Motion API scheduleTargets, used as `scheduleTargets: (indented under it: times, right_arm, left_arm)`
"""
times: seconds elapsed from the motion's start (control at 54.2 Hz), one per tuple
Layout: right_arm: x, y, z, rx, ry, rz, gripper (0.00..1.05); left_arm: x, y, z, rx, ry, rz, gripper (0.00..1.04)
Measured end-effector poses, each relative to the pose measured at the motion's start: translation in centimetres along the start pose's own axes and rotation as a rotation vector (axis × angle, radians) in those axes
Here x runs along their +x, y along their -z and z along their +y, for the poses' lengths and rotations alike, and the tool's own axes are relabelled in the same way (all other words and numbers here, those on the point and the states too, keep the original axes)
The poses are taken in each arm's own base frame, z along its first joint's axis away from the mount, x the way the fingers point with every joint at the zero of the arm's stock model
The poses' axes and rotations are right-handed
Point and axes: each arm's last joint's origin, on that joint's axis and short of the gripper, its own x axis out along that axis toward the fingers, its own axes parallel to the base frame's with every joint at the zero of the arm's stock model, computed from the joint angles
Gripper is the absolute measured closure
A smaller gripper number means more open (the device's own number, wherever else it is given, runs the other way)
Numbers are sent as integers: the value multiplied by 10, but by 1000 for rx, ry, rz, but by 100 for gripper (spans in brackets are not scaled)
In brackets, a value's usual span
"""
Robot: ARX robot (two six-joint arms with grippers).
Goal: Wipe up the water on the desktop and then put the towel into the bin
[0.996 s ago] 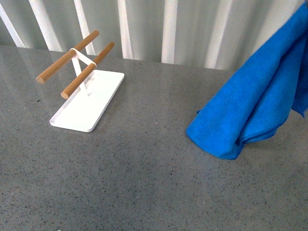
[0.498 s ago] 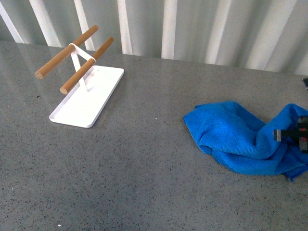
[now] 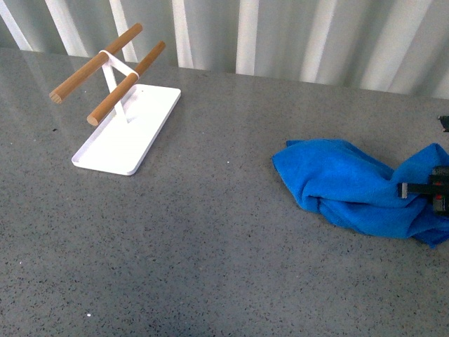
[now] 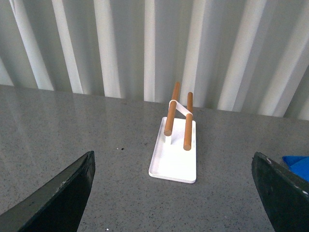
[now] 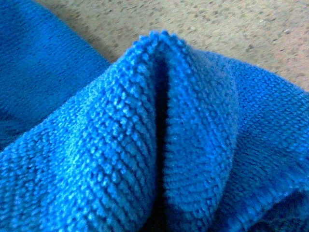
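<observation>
The blue towel (image 3: 351, 186) lies bunched on the grey speckled desktop (image 3: 210, 239) at the right of the front view. My right gripper (image 3: 429, 189) shows only as dark parts at the right edge, shut on the towel's right end. The right wrist view is filled by a raised fold of the towel (image 5: 159, 135) with a strip of desktop (image 5: 231, 24) behind; its fingers are hidden. My left gripper (image 4: 174, 203) hangs open above the desktop, dark fingers (image 4: 58, 198) wide apart, nothing between them. A blue corner of the towel (image 4: 299, 164) peeks past its other finger. No water or bin shows.
A white tray (image 3: 126, 140) with two wooden rods (image 3: 105, 70) on a white stand sits at the back left of the desktop. It also appears as the tray (image 4: 174, 159) ahead of the left gripper. A corrugated white wall (image 3: 280, 35) runs along the desktop's far edge.
A second ago the towel hung raised at the right; it has since come down onto the desktop in a bunch.
</observation>
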Motion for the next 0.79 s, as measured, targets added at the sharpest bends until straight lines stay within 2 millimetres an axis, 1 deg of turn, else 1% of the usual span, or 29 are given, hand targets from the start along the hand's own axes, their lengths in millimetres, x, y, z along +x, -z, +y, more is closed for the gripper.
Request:
scheduleTargets:
  times: [0.184, 0.313, 0.553, 0.609, 0.701, 0.793]
  right_arm:
    - [13, -16, -3, -22, 30, -28, 102]
    - [28, -30, 4, -54, 46, -53, 102]
    - [59, -60, 30, -114, 41, -105, 102]
    - [67, -67, 38, -127, 30, -117, 102]
    - [80, -83, 57, -148, -27, -142, 102]
    - [86, -93, 73, -159, -80, -162, 102]
  left_arm:
    - [0, 0, 0, 0, 0, 0, 7]
    - [0, 0, 0, 0, 0, 0, 7]
    - [0, 0, 0, 0, 0, 0, 7]
    - [0, 0, 0, 0, 0, 0, 7]
    - [0, 0, 0, 0, 0, 0, 7]
    - [0, 0, 0, 0, 0, 0, 7]
